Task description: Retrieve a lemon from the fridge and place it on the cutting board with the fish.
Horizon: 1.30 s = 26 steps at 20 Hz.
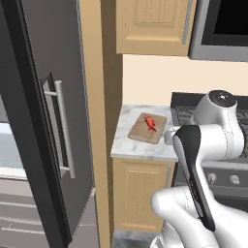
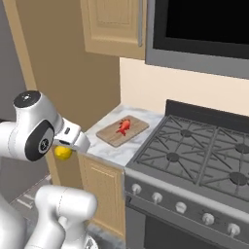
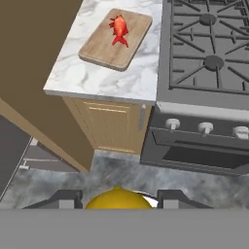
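lemon point(image 3: 118, 198) is gripped between the gripper point(image 3: 118, 200) fingers, out of the fridge point(image 1: 43, 126); placement beside fish point(image 3: 119, 29) on cutting board point(image 3: 99, 48) is left.

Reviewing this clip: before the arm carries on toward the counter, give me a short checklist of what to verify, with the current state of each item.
1. Lemon sits between the tool's fingertips in the hand view: ok.
2. Grip firm enough for the carry: cannot tell; the fingers' contact with the fruit is cut off at the bottom of that view.
3. Cutting board lies flat on the marble counter: ok.
4. Bare wood left beside the fish for the lemon: ok.
5. Lemon above the board: not ok; it hangs over the floor, short of the counter.
6. Fridge door shut: not ok, it stands open.
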Available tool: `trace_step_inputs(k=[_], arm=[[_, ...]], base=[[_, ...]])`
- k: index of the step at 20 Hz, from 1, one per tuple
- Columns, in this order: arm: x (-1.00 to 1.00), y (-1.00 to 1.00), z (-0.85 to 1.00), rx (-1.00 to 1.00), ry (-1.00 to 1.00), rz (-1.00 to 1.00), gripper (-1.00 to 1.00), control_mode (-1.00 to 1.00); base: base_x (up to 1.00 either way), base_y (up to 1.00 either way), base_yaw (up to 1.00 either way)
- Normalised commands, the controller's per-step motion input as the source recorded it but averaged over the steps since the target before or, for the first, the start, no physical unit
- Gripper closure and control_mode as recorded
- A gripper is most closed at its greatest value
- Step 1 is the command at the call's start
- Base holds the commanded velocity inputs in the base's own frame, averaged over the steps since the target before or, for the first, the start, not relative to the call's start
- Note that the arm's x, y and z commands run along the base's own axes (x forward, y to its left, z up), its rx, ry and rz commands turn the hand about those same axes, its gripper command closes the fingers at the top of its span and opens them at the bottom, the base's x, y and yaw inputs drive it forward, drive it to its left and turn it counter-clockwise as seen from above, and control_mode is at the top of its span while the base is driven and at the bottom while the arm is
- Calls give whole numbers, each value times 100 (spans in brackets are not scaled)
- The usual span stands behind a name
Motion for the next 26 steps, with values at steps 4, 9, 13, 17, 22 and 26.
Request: trace_step_inputs(k=[4, 9, 13, 17, 22, 26], arm=[[0, 0, 0, 0, 0, 0, 100, 100], [0, 0, 0, 0, 0, 0, 100, 100], [0, 0, 0, 0, 0, 0, 100, 100], [0, 0, 0, 0, 0, 0, 100, 100], [0, 0, 0, 0, 0, 0, 100, 100], [22, 0, 0, 0, 0, 0, 100, -100]], base=[[46, -18, 9], [32, -8, -4], [21, 0, -2], [6, 0, 0], [7, 0, 0], [16, 0, 0]])
